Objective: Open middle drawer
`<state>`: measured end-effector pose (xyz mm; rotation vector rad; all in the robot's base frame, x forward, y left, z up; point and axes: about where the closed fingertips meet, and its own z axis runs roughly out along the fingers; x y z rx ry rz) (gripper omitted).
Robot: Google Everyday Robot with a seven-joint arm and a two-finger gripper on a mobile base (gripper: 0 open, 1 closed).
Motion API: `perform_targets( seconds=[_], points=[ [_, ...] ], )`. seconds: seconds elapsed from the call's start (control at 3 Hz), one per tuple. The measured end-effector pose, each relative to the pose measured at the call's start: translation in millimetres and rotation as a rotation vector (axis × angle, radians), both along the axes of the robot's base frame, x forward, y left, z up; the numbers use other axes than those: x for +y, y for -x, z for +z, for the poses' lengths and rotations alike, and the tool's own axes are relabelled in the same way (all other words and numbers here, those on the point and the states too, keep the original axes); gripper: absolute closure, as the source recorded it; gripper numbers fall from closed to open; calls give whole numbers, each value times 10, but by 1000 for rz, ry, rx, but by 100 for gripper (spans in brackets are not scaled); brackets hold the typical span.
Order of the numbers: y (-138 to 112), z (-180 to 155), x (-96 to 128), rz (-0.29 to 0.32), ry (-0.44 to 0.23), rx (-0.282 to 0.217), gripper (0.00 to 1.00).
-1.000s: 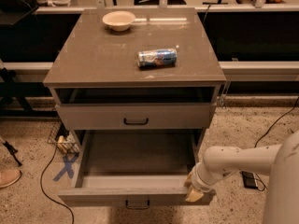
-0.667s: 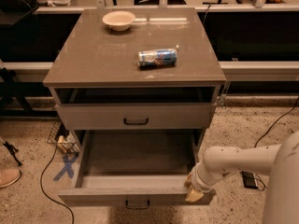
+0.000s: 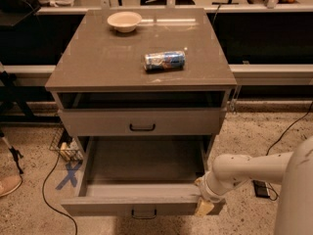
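Observation:
The middle drawer (image 3: 112,205) stands pulled far out of the grey-taupe cabinet. Its plain grey inside (image 3: 142,160) shows and holds nothing. Its small black bar handle (image 3: 143,212) is at the middle of the front, at the bottom of the view. My gripper (image 3: 203,205) is at the right front corner of this drawer, touching the front panel's right end. The white arm (image 3: 249,169) reaches in from the right. The drawer above (image 3: 98,122), with a black handle (image 3: 142,127), is shut. Any drawer below is hidden.
On the cabinet top (image 3: 98,62) stand a white bowl (image 3: 124,21) at the back and a blue-and-white can (image 3: 165,60) lying on its side. Left of the cabinet are a wire basket (image 3: 66,148), a blue tape cross (image 3: 68,174), a cable and a shoe (image 3: 9,184).

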<state>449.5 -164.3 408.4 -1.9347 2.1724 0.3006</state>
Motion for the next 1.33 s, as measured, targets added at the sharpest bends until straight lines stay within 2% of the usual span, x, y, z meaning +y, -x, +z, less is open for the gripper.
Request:
perform_targets(
  seconds=[0.33,0.67,1.0,1.33],
  points=[
    [-93,65,-17,-15,10,-15,0],
    [-357,408,-202,-94,32,-78,0],
    [-636,1177,-539,-196,58,-211,0],
    [-769,1709,-794,-272,93,-285,0]
  ],
)
